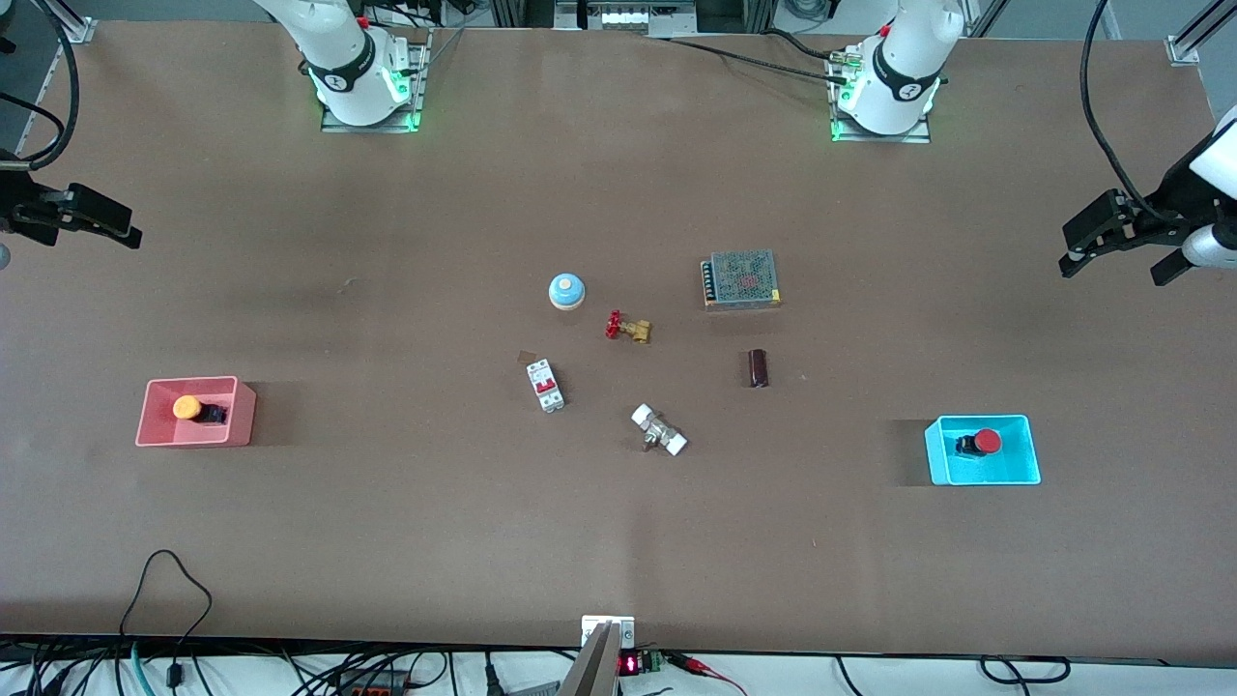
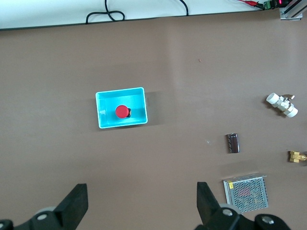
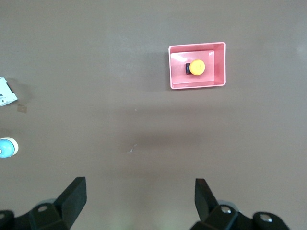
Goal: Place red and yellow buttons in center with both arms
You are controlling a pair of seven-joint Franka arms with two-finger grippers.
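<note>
Red button lies in the cyan bin at the left arm's end of the table; yellow button lies in the pink bin at the right arm's end. From the blue-domed button, a brass valve lies at 4 o'clock and a breaker at 6. Table centre also holds a mesh-topped box, a dark cylinder and a white fitting. Left gripper and right gripper hang over the table ends; the wrist views show both with fingers wide apart, holding nothing.

Matte brown tabletop, cables along its edge
</note>
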